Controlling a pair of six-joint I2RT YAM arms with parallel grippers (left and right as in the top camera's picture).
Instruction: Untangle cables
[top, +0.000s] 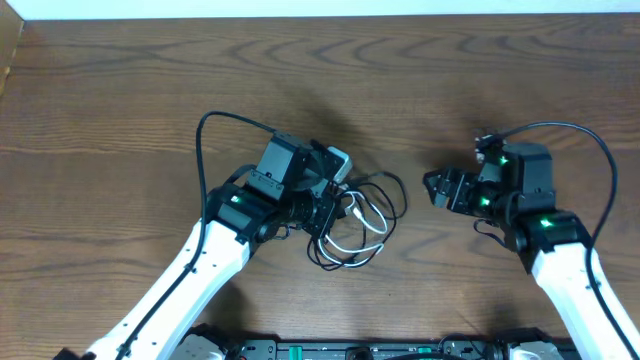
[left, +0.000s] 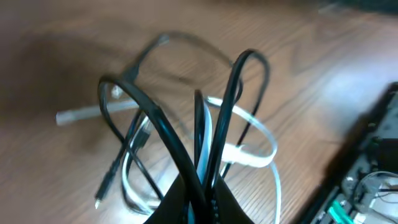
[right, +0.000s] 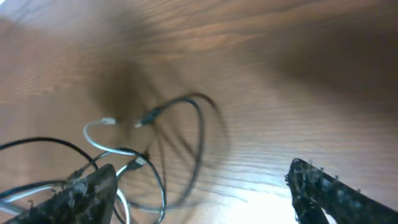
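Entry one, left gripper (left: 203, 190): we record it clamped tight on a bundle of black cables (left: 163, 127) and the white cable (left: 247, 157), their loops hanging above the table (left: 56, 50). Entry two, right gripper (right: 199, 193): jaws spread wide, nothing between them, near the tangle (top: 362, 222) but apart from it. The tangle hangs in the air over mid-table, from the left gripper. Step, as we judge it: separating strands, one side pinned. The next move calls for the right gripper to take one loose strand, perhaps the black plug end (right: 144, 118), and draw it clear without dragging the whole knot.
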